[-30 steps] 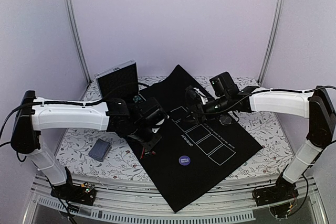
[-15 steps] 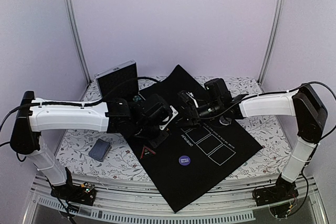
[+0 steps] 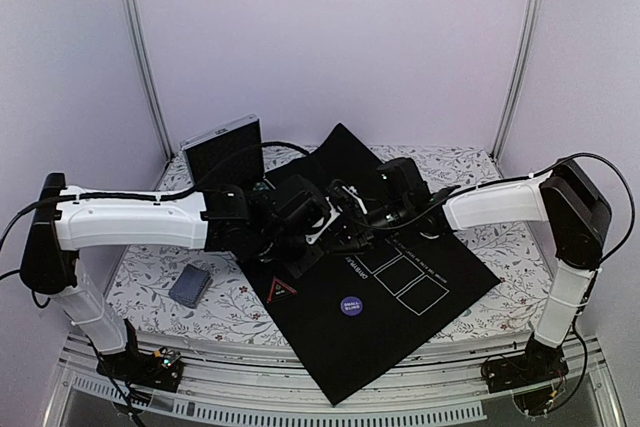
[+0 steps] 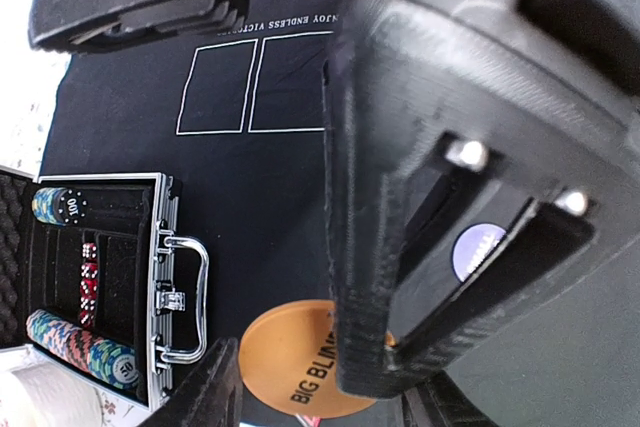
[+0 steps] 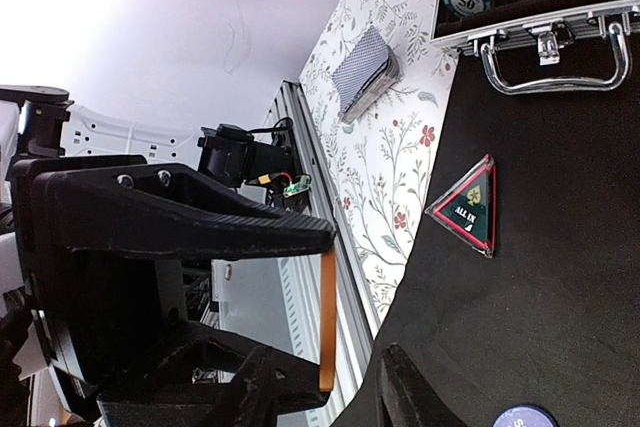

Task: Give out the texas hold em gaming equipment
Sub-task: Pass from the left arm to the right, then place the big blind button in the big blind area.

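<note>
Nearest the arm bases, the purple button [image 3: 351,305] lies on the black mat [image 3: 340,362]. The red-edged triangle [image 3: 281,289] sits left of it in the overhead view, and the card deck [image 3: 189,285] lies off the mat on the flowered table [image 3: 140,287]. Over mid-mat, the left gripper [image 4: 322,395] pinches the orange button [image 4: 290,372] across its rim. The right gripper [image 5: 330,392] straddles it edge-on, jaws narrow but not visibly touching. Farthest, the open silver case [image 3: 222,152] holds the poker chips [image 4: 85,347].
</note>
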{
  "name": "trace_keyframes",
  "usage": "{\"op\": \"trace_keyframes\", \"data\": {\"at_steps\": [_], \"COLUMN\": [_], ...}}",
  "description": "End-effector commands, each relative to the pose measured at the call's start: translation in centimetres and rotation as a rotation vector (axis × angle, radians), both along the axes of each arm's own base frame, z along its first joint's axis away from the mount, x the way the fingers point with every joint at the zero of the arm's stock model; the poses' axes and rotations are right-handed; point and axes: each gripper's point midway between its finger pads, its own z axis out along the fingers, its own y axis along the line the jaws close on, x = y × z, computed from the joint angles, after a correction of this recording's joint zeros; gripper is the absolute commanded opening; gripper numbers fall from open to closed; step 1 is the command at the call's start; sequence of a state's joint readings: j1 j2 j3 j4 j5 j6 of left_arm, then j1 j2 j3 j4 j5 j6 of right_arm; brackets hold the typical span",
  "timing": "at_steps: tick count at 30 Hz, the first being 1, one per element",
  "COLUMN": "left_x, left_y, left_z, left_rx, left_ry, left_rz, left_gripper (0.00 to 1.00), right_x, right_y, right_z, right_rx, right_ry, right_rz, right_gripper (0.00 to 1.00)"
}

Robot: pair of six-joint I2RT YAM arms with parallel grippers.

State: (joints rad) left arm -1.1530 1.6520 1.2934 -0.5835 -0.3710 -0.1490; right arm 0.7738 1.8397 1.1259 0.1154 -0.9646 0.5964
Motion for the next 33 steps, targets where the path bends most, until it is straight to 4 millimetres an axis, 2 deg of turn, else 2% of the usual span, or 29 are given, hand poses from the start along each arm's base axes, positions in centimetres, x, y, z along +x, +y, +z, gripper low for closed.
{"op": "trace_keyframes", "data": {"at_steps": [1, 5, 9, 14, 16, 20, 24, 27, 30, 33], "left_x": [-0.1, -0.1, -0.2, -0.3, -0.4, -0.8, -1.1, -1.6, -1.6, -0.9], "left_y": [-1.4, -1.2, -1.0, -0.6, -0.7, -0.6, -0.3, -0.1, 0.9, 2.5], "left_z": [0.9, 0.8, 0.5, 0.4, 0.3, 0.3, 0.5, 0.2, -0.3, -1.0], "left_rx": [-0.029, -0.023, -0.022, -0.017, -0.02, -0.041, -0.067, -0.08, -0.074, -0.081], "left_ry": [-0.023, -0.023, -0.017, -0.017, -0.01, 0.011, 0.024, 0.048, 0.053, 0.075], "left_rz": [-0.02, -0.019, -0.015, -0.012, -0.013, -0.012, -0.006, -0.006, 0.016, 0.082], "left_gripper": [0.48, 0.48, 0.48, 0.49, 0.55, 0.8, 0.94, 0.98, 0.98, 0.98], "right_x": [-0.3, -0.3, -0.3, -0.2, 0.1, 1.3, 3.0, 4.7, 6.6, 9.0], "right_y": [1.0, 1.1, 1.2, 1.0, 0.7, -0.5, -2.9, -5.3, -8.7, -13.0], "right_z": [0.3, 0.5, 0.5, 0.4, 0.2, 0.0, -0.1, -0.6, -1.3, -1.8], "right_rx": [0.035, 0.04, 0.042, 0.032, 0.022, -0.017, -0.05, -0.091, -0.141, -0.175], "right_ry": [0.012, 0.01, 0.01, 0.008, 0.004, -0.019, -0.058, -0.072, -0.086, -0.091], "right_rz": [0.04, 0.039, 0.042, 0.034, 0.025, -0.021, -0.085, -0.146, -0.227, -0.334], "right_gripper": [0.32, 0.22, 0.05, 0.03, 0.02, 0.02, 0.02, 0.02, 0.02, 0.02]}}
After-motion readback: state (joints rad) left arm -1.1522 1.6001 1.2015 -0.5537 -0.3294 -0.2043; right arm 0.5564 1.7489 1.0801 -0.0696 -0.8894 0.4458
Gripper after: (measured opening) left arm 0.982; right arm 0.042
